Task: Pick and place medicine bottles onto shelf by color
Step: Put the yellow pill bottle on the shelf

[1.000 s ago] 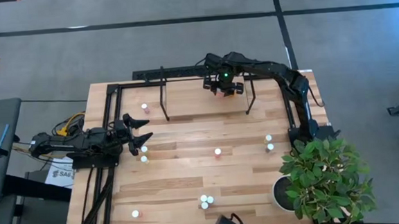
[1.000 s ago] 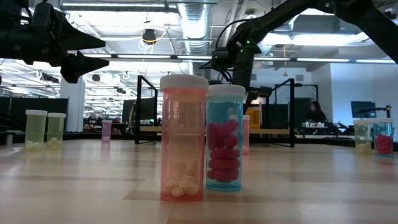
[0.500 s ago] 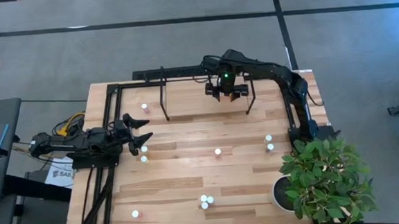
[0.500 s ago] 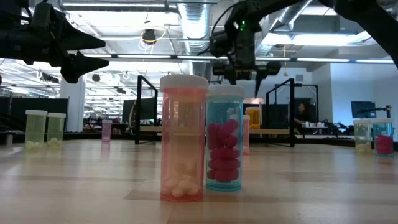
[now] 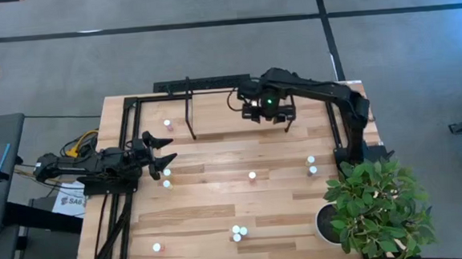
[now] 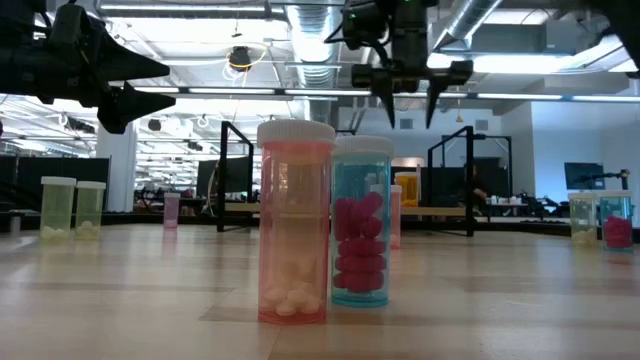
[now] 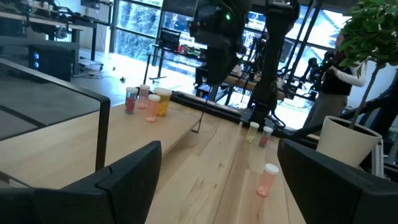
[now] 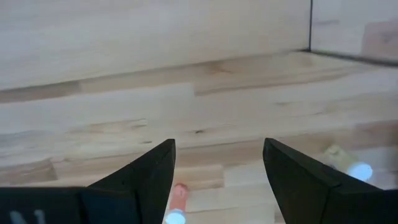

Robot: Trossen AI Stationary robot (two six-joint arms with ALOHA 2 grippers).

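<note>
My right gripper point(image 5: 268, 113) has risen off the shelf point(image 5: 213, 106) at about one o'clock on the table and swung a little toward three o'clock since a second ago; its fingers stand apart and hold nothing, as the right wrist view shows bare wood between them. A second ago it sat low over the shelf's back edge, so I judge a bottle has just been set down there and I am now free to fetch the next one. My left gripper point(image 5: 162, 150) waits at nine o'clock, spread wide and empty, with two yellowish bottles point(image 5: 166, 178) just beside it. Left of the shelf I see a pink bottle point(image 5: 166, 124) at eleven o'clock, and the left wrist view shows pink and orange ones point(image 7: 147, 101) grouped on the shelf. Bottles lie scattered elsewhere: one point(image 5: 251, 176) at the centre, a pair point(image 5: 311, 165) at three o'clock, three at six o'clock, one point(image 5: 156, 248) at seven o'clock. In the low view the front pair is a pink bottle point(image 6: 295, 220) with a few white pills at the bottom and a blue one point(image 6: 361, 222) filled high with magenta capsules.
</note>
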